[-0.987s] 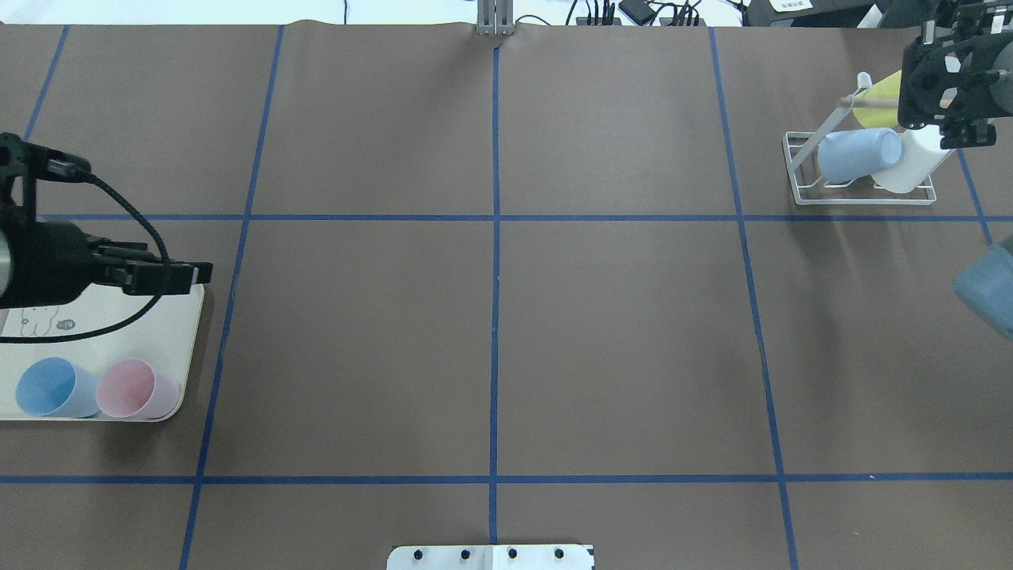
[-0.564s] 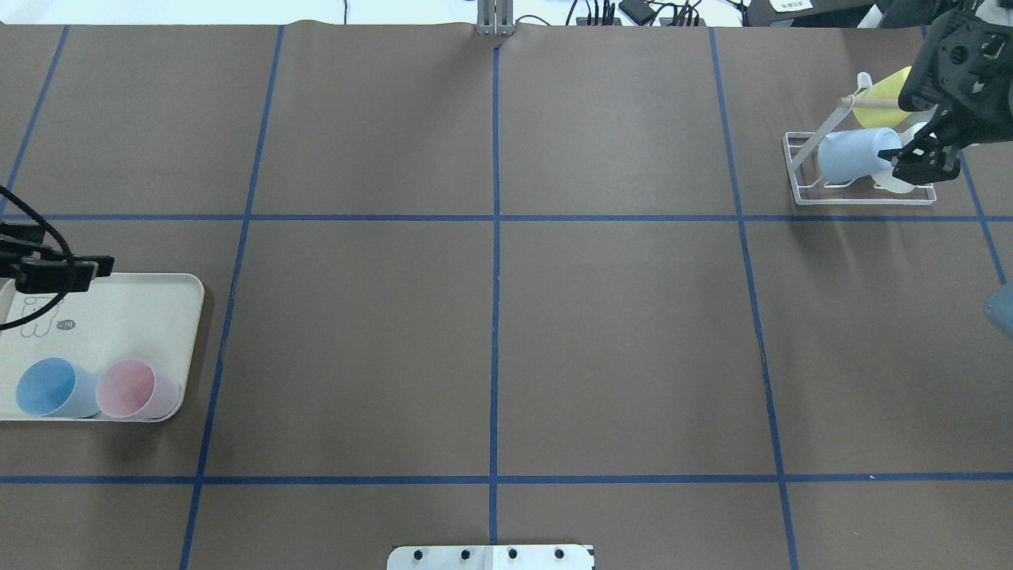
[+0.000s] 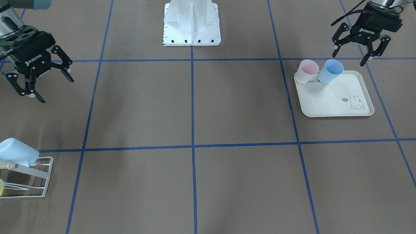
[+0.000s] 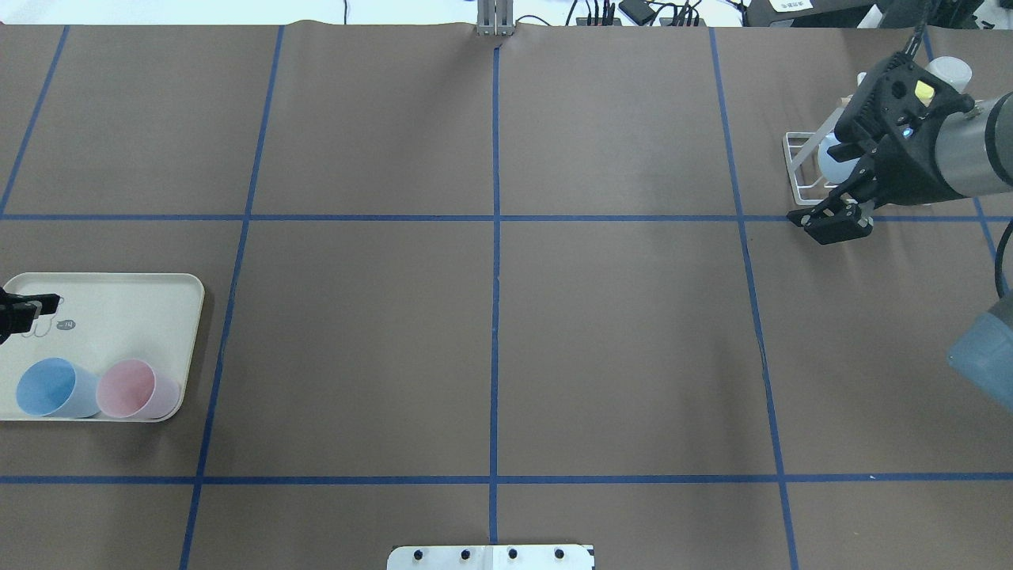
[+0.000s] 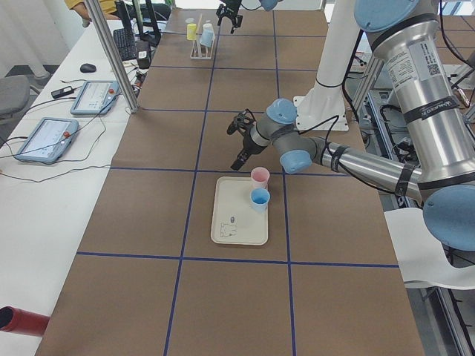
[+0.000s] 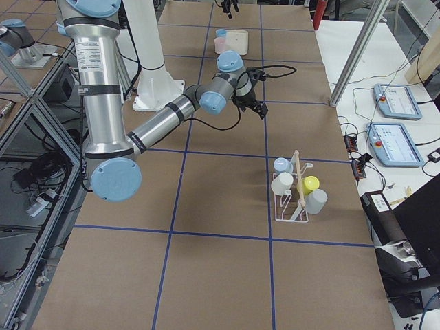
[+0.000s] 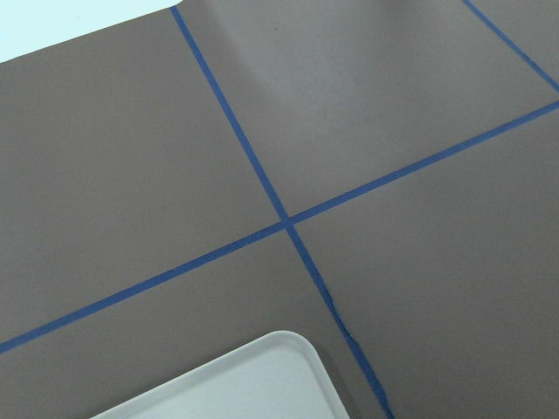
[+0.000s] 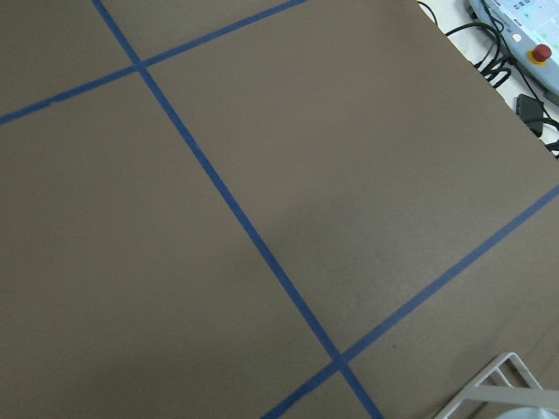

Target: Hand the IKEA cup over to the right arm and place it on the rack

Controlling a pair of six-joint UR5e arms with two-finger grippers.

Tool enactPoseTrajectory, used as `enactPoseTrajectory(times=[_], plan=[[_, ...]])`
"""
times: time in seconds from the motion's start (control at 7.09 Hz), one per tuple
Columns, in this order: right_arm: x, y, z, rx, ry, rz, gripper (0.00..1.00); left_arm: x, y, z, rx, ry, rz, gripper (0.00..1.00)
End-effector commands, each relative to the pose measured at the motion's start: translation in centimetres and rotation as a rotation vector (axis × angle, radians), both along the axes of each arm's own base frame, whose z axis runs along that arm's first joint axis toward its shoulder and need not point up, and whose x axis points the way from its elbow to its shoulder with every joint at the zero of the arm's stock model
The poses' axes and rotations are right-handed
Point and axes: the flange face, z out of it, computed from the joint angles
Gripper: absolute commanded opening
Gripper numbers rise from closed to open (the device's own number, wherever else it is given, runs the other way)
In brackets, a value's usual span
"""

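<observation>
Hovering at the left end of the bench, the left tool (image 3: 359, 53) is hanging open and empty by a cream tray (image 4: 142, 301) that is carrying a blue cup (image 4: 51, 388) and a pink cup (image 4: 134, 389). At the right end, the right tool (image 3: 45, 87) is spreading open, gripping nothing, near the rack (image 6: 297, 172), where the white cup (image 6: 281, 184) is sitting among three others.

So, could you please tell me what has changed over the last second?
The right gripper left the white cup on the rack and drew back toward the robot, open. The left gripper withdrew to the robot's left across the tray. The blue cup, pink cup and rack stayed put.
</observation>
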Motion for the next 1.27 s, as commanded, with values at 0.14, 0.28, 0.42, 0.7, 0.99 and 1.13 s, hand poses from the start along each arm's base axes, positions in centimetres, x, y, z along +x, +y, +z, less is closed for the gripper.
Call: enactPoseTrajectory(times=[0.14,0.28,0.42,0.7,0.99,1.13], plan=[[-1.4,0.7,-0.1,-0.008,-0.019,-0.025,1.0,2.0,0.0,6.7,-0.133,-0.047,0.001,1.0],[-1.6,0.8,-0.1,-0.009,-0.02,-0.03,1.0,3.6,0.8,7.9,-0.136,-0.023,0.029,1.0],[-1.5,0.8,0.0,-0.01,-0.019,-0.03,1.0,5.0,2.1,8.8,-0.166,-0.018,0.054,1.0],[-1.6,0.8,0.0,-0.01,-0.017,-0.032,1.0,4.1,5.4,12.7,-0.152,-0.035,0.087,1.0],[-1.6,0.9,0.1,-0.011,-0.016,-0.032,1.0,0.1,8.4,15.1,-0.127,-0.016,0.088,1.0],[-1.6,0.9,0.1,-0.011,-0.016,-0.032,1.0,0.4,8.2,15.2,-0.133,-0.01,0.082,1.0]])
